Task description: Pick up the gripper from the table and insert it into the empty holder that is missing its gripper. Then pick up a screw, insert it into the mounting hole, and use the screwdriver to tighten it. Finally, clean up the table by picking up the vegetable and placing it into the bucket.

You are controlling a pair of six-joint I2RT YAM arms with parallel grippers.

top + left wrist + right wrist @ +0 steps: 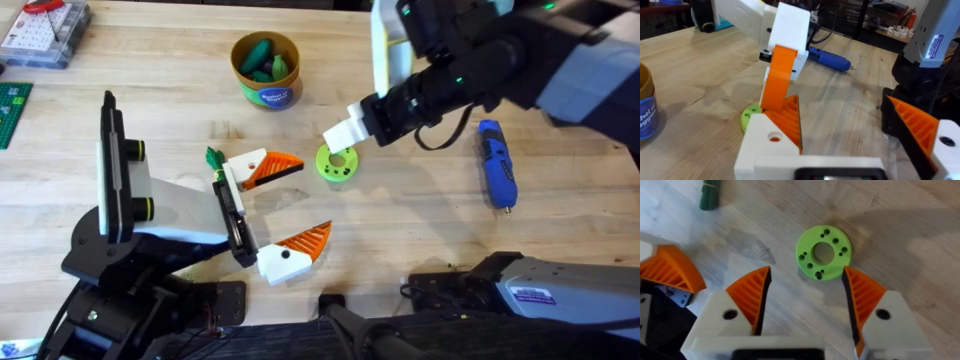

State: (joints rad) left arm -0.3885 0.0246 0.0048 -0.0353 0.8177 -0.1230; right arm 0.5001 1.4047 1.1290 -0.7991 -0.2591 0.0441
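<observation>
The right gripper (805, 297) hung wide open just above the green disc (823, 253). The blue screwdriver (495, 163) lay near it. The left gripper (287, 205) looked open, holding nothing, maybe; green vegetables (266, 63) sat in the bucket (266, 70).

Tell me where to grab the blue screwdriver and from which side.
Grip the blue screwdriver around the middle of its barrel, coming straight down with fingers across its width: it lies flat on the table, both long sides free.

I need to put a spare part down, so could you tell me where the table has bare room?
Bare wood lies between the bucket and the screwdriver, behind the right gripper. It is crowded around the green disc and the left gripper.
</observation>
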